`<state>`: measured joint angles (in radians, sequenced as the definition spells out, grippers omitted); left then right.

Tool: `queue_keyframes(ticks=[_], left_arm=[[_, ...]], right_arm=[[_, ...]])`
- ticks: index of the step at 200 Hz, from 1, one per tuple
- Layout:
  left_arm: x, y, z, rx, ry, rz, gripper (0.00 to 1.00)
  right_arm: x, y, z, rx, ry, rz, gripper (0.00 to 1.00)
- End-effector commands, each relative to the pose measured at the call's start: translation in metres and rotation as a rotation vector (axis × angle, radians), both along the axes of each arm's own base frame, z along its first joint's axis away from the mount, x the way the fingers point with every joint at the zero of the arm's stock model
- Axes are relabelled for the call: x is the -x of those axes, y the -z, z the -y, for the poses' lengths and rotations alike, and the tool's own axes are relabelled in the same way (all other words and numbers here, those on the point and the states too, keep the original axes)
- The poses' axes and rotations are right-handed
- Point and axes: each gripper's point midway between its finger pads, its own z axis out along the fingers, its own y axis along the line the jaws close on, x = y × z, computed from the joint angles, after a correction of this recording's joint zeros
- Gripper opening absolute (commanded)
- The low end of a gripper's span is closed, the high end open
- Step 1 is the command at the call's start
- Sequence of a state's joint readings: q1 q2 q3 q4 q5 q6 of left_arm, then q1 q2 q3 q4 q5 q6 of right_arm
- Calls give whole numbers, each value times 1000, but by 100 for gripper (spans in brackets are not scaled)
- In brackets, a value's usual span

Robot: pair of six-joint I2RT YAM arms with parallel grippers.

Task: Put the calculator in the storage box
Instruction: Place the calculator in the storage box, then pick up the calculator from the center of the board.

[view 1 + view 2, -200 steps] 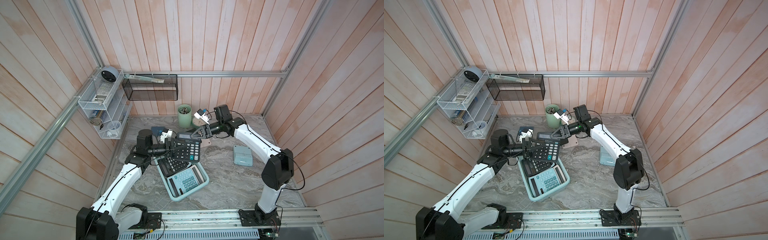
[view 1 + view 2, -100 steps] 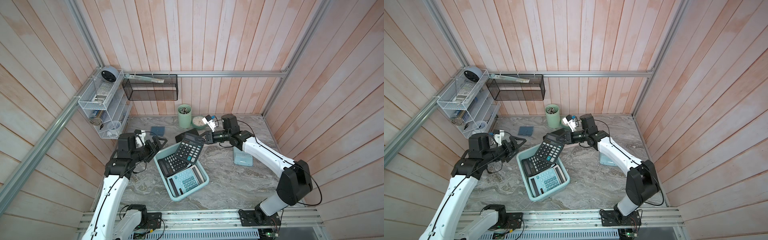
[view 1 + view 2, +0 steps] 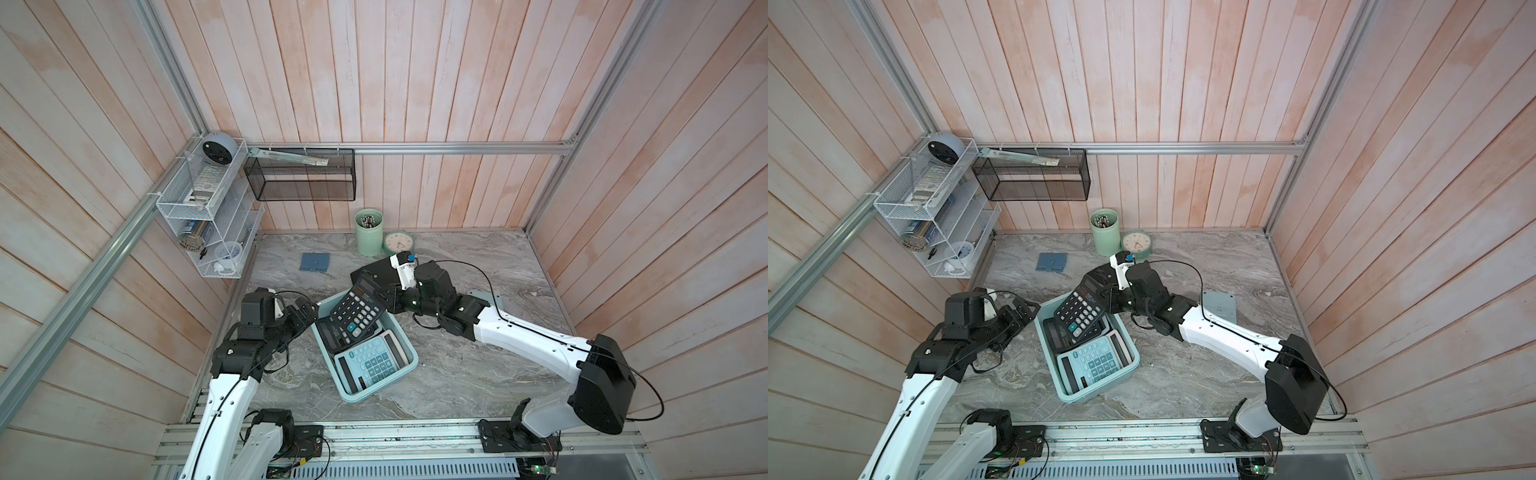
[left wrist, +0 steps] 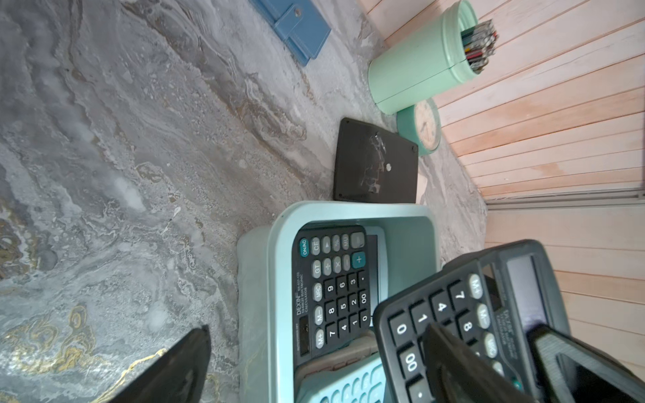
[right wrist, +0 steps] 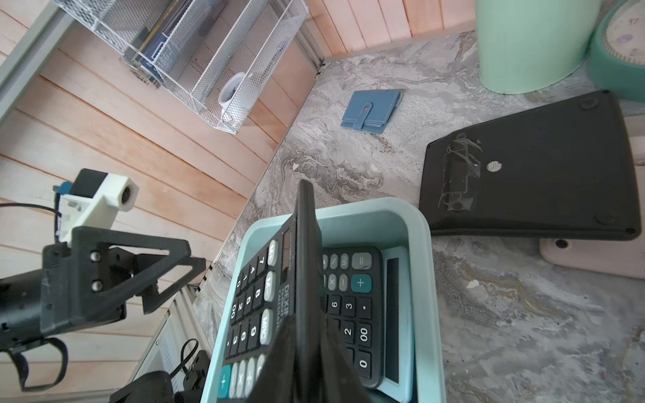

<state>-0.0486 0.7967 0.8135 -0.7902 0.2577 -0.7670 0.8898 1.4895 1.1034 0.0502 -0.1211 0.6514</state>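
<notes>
Right tool [image 3: 384,300] clamps tilted calculator [image 3: 355,311], display end rearward, over storage box [image 3: 386,382]; left tool [image 3: 306,318] gapes.

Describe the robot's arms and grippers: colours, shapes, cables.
Both the left arm and right arm have white shells with black joints and a thin black cable looping alongside. The left gripper and right gripper are black, with open triangular frame fingers. A white camera mount with a blue bit sits on the right wrist.
</notes>
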Motion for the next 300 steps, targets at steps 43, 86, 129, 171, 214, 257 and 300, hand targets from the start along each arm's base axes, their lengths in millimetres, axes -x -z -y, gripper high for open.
queue_keyframes(ticks=[43, 86, 129, 171, 214, 257, 300], left_arm=[[-6, 10, 9, 100, -16, 28, 100], [-4, 17, 8, 101, -21, 19, 100], [-5, 17, 9, 110, -21, 18, 100], [-1, 20, 12, 128, -17, -1, 100], [6, 16, 19, 187, -6, 1, 100], [5, 17, 32, 293, 12, 6, 100], [-5, 18, 39, 363, 17, 18, 100]], right_arm=[[-15, 18, -15, 14, 206, 106, 0], [-18, 40, -17, 75, 246, 72, 7], [-18, 25, -9, 153, 250, 82, 37], [-16, 8, 2, 234, 214, 54, 47], [-20, 6, 33, 247, 163, -9, 48], [-13, 14, 68, 182, 86, -78, 50], [6, 42, 76, 143, 4, -152, 55]])
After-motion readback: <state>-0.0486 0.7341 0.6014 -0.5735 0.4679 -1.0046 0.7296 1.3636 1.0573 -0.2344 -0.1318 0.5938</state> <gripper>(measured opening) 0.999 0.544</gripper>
